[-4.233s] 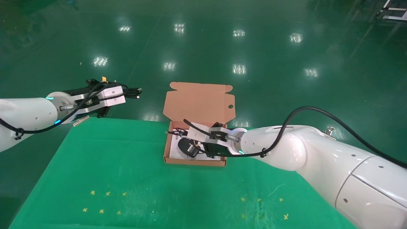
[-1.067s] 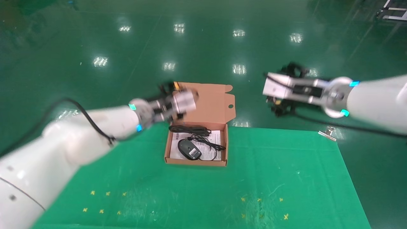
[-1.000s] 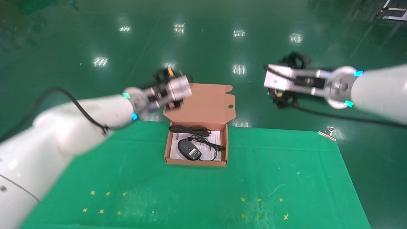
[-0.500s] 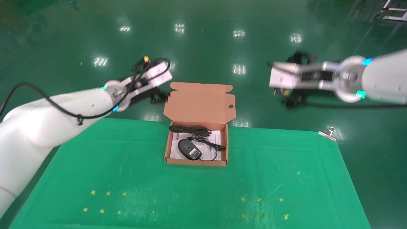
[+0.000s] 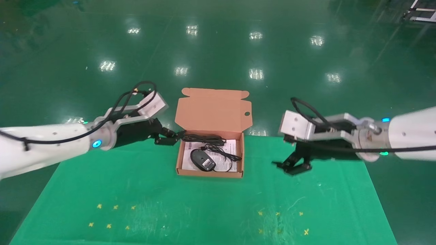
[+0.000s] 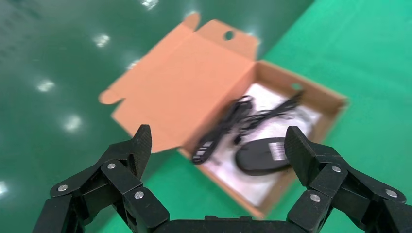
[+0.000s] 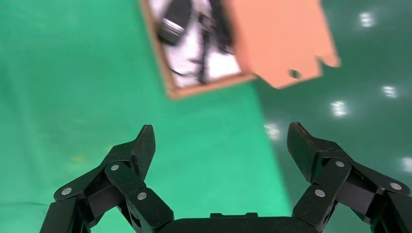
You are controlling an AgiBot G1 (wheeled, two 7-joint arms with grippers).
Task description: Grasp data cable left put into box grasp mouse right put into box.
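Note:
The orange-brown box (image 5: 209,174) stands open at the back middle of the green cloth, its lid (image 5: 213,109) folded back. Inside, on the white sheet, lie the coiled data cable (image 5: 203,138) along the back wall and the black mouse (image 5: 203,160) with its loose cord. My left gripper (image 5: 173,136) is open and empty just left of the box's back corner. My right gripper (image 5: 288,166) is open and empty, well above the cloth, apart from the box, to the right of it. The left wrist view shows the box (image 6: 335,103), cable (image 6: 218,137) and mouse (image 6: 265,156). The right wrist view shows the box (image 7: 170,88).
The green cloth (image 5: 204,204) covers the table, with small yellow crosses near the front left (image 5: 115,207) and front right (image 5: 279,214). The table's back edge runs just behind the box, with shiny green floor beyond.
Both arms have moved to positions either side of the box. The cable and mouse lie still in the box.

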